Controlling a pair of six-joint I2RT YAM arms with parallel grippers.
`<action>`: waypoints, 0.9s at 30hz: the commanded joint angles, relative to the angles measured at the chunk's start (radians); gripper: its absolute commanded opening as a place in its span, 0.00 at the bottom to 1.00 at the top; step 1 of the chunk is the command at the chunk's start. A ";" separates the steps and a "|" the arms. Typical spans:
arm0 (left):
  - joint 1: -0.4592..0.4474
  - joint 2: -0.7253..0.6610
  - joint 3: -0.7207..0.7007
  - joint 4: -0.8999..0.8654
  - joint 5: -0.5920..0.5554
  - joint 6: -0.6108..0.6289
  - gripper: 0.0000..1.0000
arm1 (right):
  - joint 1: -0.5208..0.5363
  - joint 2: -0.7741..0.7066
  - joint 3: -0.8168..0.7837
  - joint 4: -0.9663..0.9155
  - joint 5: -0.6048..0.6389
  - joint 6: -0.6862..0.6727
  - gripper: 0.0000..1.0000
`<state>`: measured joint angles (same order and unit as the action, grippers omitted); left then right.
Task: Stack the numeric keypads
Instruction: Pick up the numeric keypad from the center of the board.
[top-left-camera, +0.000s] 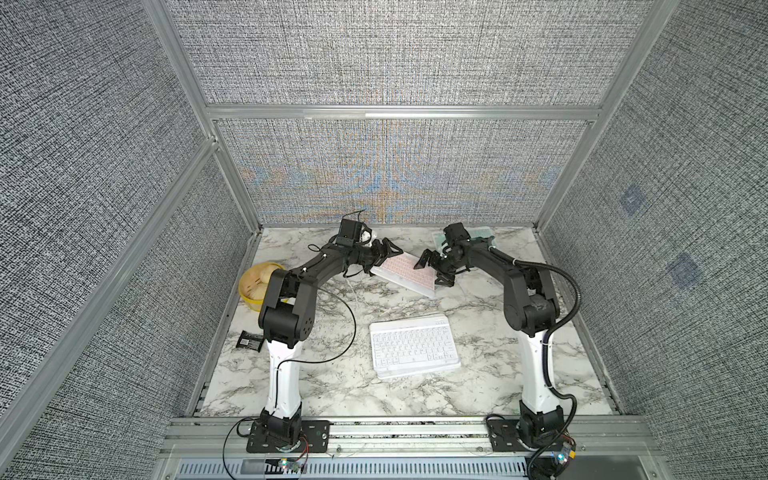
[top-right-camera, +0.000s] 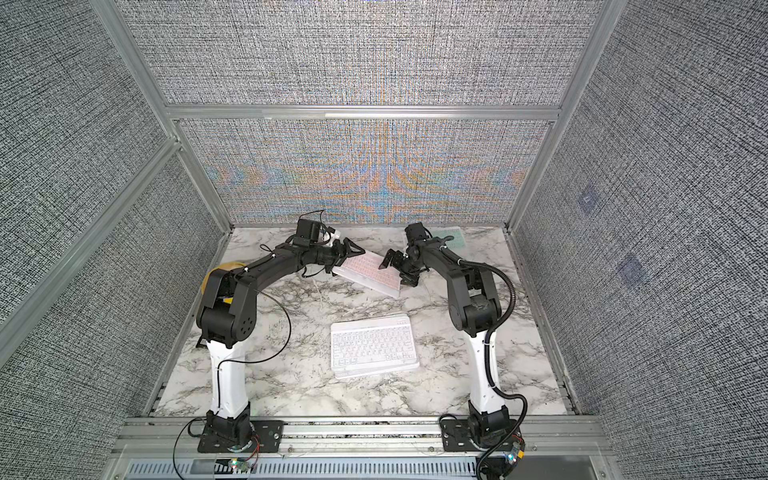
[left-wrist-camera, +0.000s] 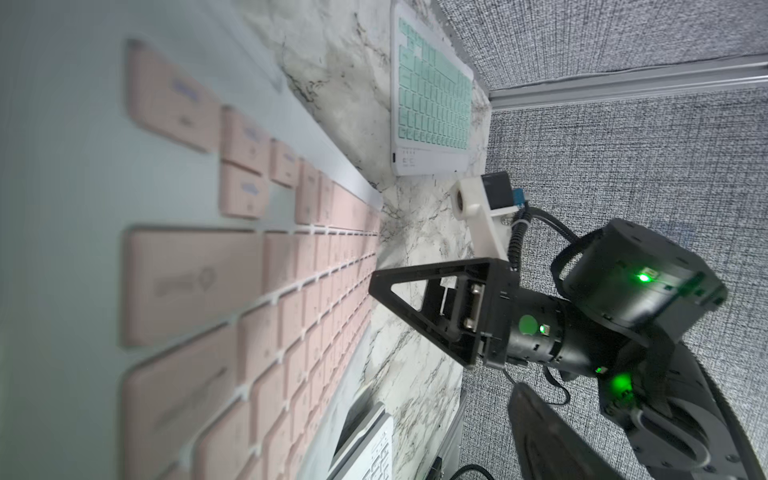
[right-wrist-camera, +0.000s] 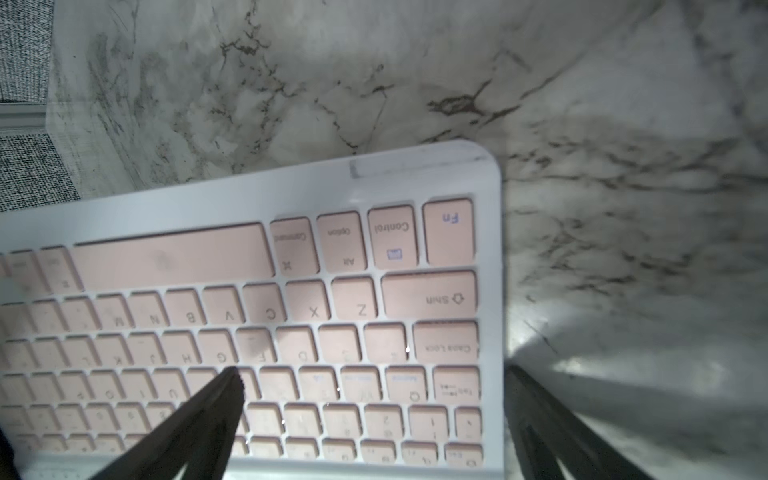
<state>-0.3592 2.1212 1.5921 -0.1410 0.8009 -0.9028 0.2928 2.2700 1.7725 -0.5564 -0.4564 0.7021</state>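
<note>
Enclosure: grey woven wall panels (top-left-camera: 395, 62) in aluminium framing, set around a white marble bench (top-left-camera: 324, 386).
Pink keypad (top-left-camera: 405, 272): far middle of the bench, askew, between the two hands; white frame, pink keys facing up. Whether it lies flat cannot be told.
Left hand (top-left-camera: 390, 254): at the end of the pink keypad that faces the bench's left edge. One finger shows above the frame and the other is hidden, so apart or clamped cannot be told.
Right hand (top-left-camera: 434, 271): at the opposite short end, fingers spread wide and gripping nothing. In the right wrist view one finger (right-wrist-camera: 199, 419) hangs over the keys; the second (right-wrist-camera: 557, 432) is beyond the frame, over bare marble.
White keypad (top-left-camera: 415, 347): middle of the bench toward the near edge, topmost of a stack. Frame edges of others show beneath its near side, key colours hidden.
Mint keypad (left-wrist-camera: 432, 99): far right corner of the bench, flat, keys up; partly behind the right arm in both top views.
Yellow bowl (top-left-camera: 254, 286): left edge of the bench, partly behind the left arm; contents unclear.
Black packet (top-left-camera: 249, 340): left edge, nearer than the bowl.
</note>
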 joint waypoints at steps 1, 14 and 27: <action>0.004 -0.017 0.009 0.015 0.025 0.009 0.84 | -0.001 0.016 -0.016 -0.030 -0.013 0.004 0.99; 0.029 -0.090 0.002 -0.213 -0.027 0.190 0.81 | -0.003 -0.007 -0.064 -0.038 0.039 0.012 0.99; 0.031 -0.116 -0.031 -0.267 0.001 0.223 0.10 | 0.029 -0.123 -0.175 0.081 0.061 0.099 0.99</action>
<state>-0.3305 2.0251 1.5654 -0.3992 0.7807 -0.7059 0.3141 2.1654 1.6119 -0.4591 -0.4255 0.7727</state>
